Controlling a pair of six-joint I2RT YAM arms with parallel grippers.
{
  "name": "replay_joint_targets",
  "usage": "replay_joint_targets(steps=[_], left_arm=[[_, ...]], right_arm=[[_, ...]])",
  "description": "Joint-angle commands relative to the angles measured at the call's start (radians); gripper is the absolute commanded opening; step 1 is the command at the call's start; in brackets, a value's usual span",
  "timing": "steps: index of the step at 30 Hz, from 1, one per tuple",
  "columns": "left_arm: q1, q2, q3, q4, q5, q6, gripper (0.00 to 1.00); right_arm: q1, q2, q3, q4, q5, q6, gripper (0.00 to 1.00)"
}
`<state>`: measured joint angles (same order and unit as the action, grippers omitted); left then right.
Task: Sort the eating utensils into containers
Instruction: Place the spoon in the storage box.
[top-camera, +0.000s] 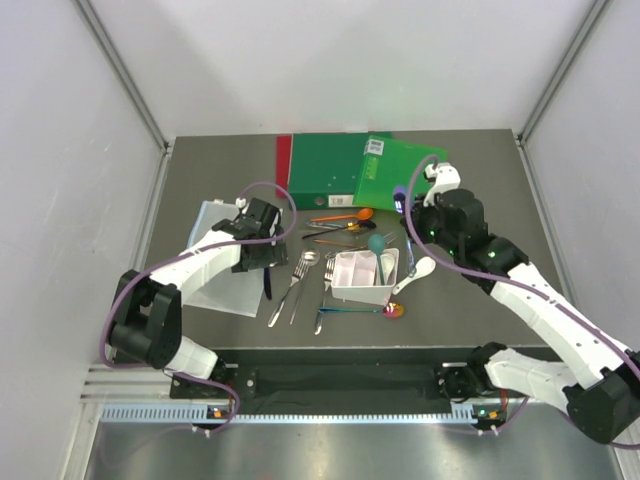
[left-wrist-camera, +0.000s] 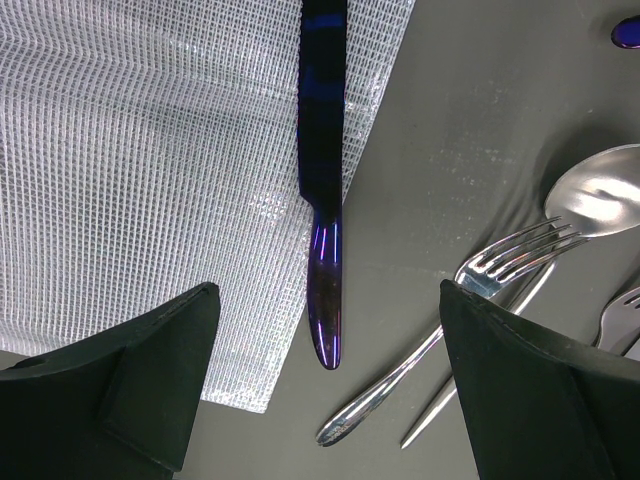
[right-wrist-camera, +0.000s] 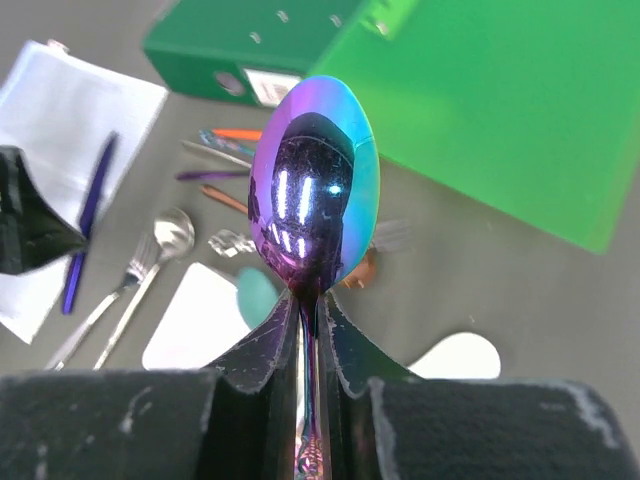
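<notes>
Because the dark blue knife (left-wrist-camera: 322, 150) lies flat, half on the clear plastic sheet (left-wrist-camera: 150, 180) and half on the bench (left-wrist-camera: 480, 120), the left jaws hang right over it, spread wide, one on each side. The knife's rounded end lies between them, and they do not touch it. The right jaws are pressed tight on the thin handle of the rainbow spoon (right-wrist-camera: 315, 180), so its bowl sticks up in the air. It looks ready to go into the white bin (top-camera: 365, 272), which sits near the middle of the bench.
</notes>
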<state>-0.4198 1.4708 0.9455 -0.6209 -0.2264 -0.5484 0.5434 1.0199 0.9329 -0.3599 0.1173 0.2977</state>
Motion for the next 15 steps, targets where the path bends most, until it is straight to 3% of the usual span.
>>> replay_joint_targets(steps=[1,7,15], left_arm=[[-0.008,-0.029,-0.001,0.03,-0.019,-0.012,0.95],[-0.01,-0.023,0.006,0.03,-0.022,-0.01,0.95],[-0.014,-0.018,0.001,0.03,-0.028,-0.015,0.95]], right_arm=[[0.047,0.011,0.075,0.149,0.036,-0.031,0.0],[0.095,0.06,0.106,0.196,0.045,-0.049,0.0],[0.141,0.091,0.029,0.306,0.058,-0.031,0.0]])
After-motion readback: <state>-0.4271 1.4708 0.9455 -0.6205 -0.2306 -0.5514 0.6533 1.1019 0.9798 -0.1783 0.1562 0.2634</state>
